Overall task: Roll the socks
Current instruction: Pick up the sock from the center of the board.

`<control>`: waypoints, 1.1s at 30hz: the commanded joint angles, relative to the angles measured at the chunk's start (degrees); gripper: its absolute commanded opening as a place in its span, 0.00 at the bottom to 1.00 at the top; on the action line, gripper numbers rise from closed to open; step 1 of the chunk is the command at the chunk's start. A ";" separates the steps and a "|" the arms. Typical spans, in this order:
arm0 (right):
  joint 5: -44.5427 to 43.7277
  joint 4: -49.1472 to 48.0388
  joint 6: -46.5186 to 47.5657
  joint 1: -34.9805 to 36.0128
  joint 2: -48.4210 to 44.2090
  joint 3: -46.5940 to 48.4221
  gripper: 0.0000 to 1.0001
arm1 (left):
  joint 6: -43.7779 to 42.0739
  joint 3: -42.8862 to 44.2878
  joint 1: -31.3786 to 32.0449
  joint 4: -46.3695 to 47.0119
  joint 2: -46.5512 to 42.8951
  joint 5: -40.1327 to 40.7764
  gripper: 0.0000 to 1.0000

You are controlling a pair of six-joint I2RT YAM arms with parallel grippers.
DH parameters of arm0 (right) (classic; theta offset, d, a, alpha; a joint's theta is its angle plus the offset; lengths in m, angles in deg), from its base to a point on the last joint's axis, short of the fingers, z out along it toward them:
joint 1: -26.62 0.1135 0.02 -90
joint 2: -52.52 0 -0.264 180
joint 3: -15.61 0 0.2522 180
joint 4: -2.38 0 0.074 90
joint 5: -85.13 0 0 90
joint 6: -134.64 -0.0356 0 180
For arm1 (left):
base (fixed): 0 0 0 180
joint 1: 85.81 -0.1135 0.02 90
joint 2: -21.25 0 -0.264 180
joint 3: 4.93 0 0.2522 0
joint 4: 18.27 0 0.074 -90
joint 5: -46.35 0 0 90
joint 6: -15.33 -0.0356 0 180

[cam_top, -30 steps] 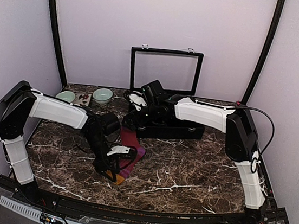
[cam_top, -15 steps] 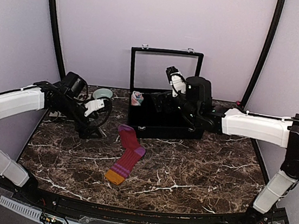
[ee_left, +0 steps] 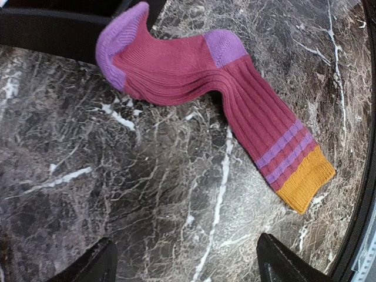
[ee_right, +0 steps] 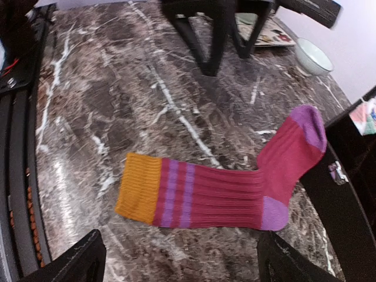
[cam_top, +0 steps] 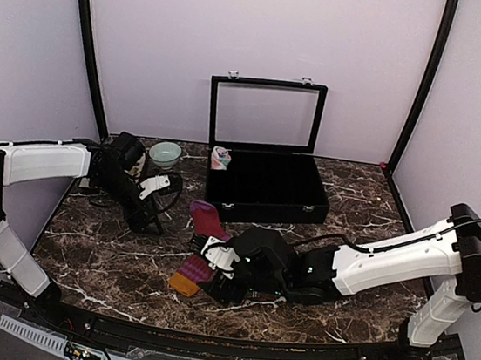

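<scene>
Gaping empty, left pincer (ee_left: 182,265) and right pincer (ee_right: 176,259) both face the outstretched maroon sock (ee_right: 218,194).

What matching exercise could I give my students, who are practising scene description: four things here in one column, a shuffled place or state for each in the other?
Column one
1. maroon ribbed sock with orange cuff
2. salmon-pink sock with mint and white patches
3. pale green round bowl
4. black rectangular case

Column two
A. lid standing upright
B. lying flat on the dark marble tabletop, in front of the case
C. at the case's far left corner
D. standing left of the case

Pairs: 1-B, 2-C, 3-D, 4-A
</scene>
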 commanded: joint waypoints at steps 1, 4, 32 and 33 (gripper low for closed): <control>0.01 -1.85 2.74 4.26 2.90 0.69 0.80 | 0.01 3.07 -0.06 -3.00 3.71 -7.53 0.84; -1.21 -0.79 5.81 6.51 7.60 3.64 0.77 | 1.10 4.75 0.44 -2.11 5.98 -10.05 0.82; 2.57 -9.64 4.27 5.59 21.64 5.15 0.43 | -0.26 11.88 13.87 2.67 21.96 -14.19 0.61; 2.45 -10.07 4.16 5.61 21.48 4.37 0.43 | 0.02 11.66 14.33 2.93 22.14 -14.20 0.60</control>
